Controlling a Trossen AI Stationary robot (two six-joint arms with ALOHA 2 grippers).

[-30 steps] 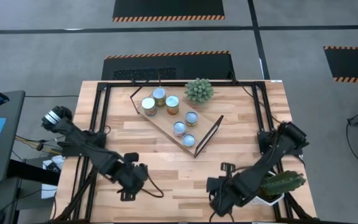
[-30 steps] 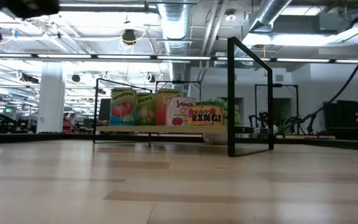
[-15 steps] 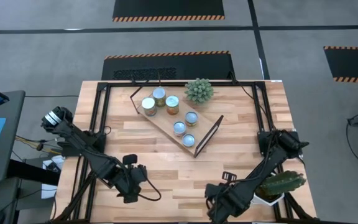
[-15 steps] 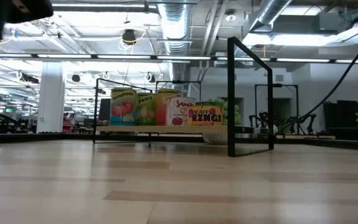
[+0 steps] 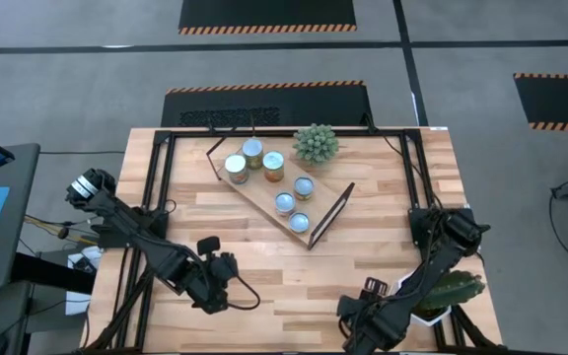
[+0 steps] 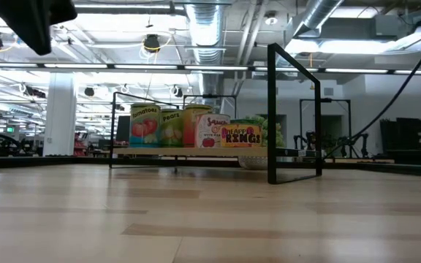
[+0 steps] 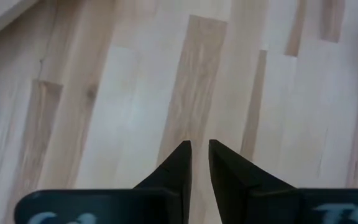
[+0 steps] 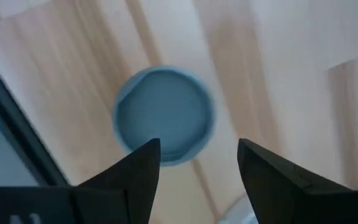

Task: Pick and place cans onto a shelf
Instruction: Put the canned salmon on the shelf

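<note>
Six cans (image 5: 276, 182) already stand on the shelf (image 5: 260, 202), which sits slanted near the far middle of the worktop (image 5: 383, 247), beside a small round cactus plant (image 5: 316, 144). In the low view they line up in a row on the shelf, labels facing out. One more can (image 8: 165, 116), with a pale-blue round top, stands on the worktop by its near right edge. The right tool (image 8: 197, 158) hangs almost above it with its fingers only part open, the can's top off toward the left one, and nothing is in them. So the step in hand looks like picking up this last can. Next, the right tool likely needs to shift over the can, open wider and go straight down so the fingers pass around the can, then squeeze it and lift. The left tool (image 7: 199, 158) waits over bare wood at the near left of the worktop, its fingers nearly together and holding nothing. A second cactus (image 5: 450, 289) stands close to the right arm, so the lift should stay clear of it.
</note>
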